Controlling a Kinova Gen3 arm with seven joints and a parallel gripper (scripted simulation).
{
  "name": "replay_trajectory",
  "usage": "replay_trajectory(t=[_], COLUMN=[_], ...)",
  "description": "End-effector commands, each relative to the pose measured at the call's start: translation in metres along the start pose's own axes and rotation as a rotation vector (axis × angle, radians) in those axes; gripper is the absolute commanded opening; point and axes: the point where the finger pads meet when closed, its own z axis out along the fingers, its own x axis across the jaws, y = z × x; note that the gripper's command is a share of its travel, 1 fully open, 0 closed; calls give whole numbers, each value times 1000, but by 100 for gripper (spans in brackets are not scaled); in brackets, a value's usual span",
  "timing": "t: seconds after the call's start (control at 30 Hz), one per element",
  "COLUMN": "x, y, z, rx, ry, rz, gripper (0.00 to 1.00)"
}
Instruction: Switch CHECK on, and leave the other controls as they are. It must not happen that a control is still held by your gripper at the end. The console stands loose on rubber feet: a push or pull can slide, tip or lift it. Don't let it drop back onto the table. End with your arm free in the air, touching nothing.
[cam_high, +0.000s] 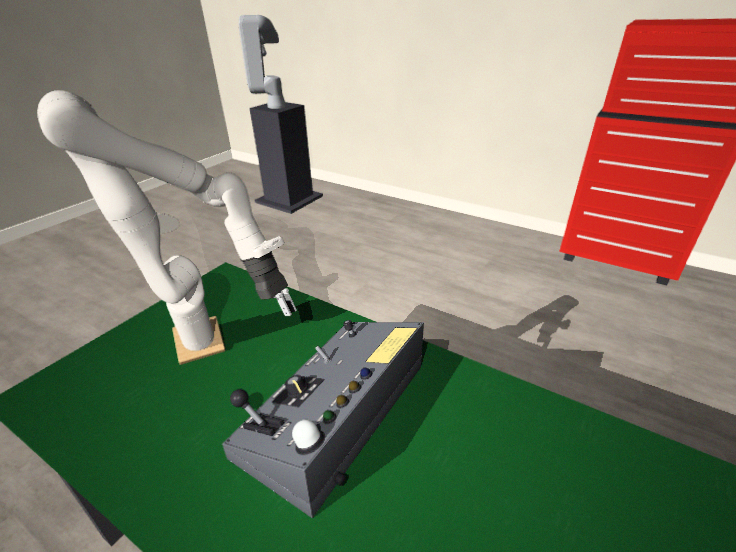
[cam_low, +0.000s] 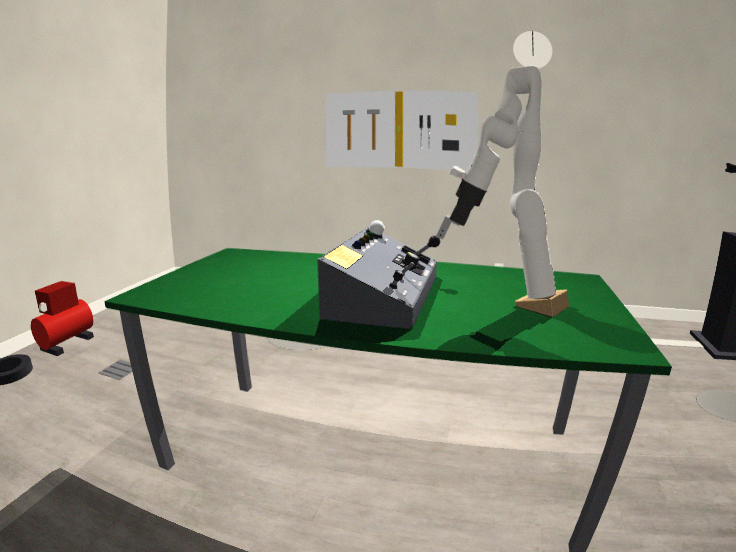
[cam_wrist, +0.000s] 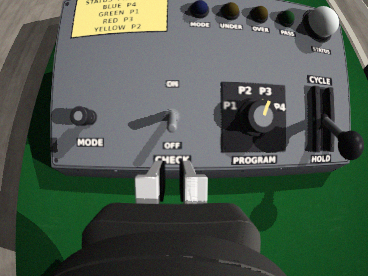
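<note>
The grey console (cam_high: 324, 409) stands on the green table; it also shows in the exterior view (cam_low: 374, 279). In the wrist view, its CHECK toggle (cam_wrist: 172, 120) is a small grey lever between the ON and OFF labels, and it shows small in the top view (cam_high: 322, 352). My gripper (cam_wrist: 172, 174) hovers above the console's near edge, just below the CHECK label, apart from the lever. Its fingers stand close together with nothing between them. It shows above the table behind the console (cam_high: 288, 306) and over the console's right side (cam_low: 442, 225).
On the panel are the MODE knob (cam_wrist: 82, 116), the PROGRAM dial (cam_wrist: 262, 116) pointing to P3, the CYCLE/HOLD lever (cam_wrist: 336, 134) with its black ball, a white dome lamp (cam_wrist: 323, 21), a row of lamps (cam_wrist: 243, 13) and a yellow legend (cam_wrist: 116, 14).
</note>
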Motion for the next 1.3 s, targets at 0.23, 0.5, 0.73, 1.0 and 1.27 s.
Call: replay_trajectory(t=[0.23, 0.5, 0.73, 1.0, 1.27], x=[0, 0, 0, 0, 0], y=[0, 0, 0, 0, 0], z=[0, 0, 0, 1, 7], rx=[1, 1, 1, 1, 2], ry=[-1, -1, -1, 0, 0], rz=[0, 0, 0, 0, 0], gripper=[0, 0, 0, 0, 0])
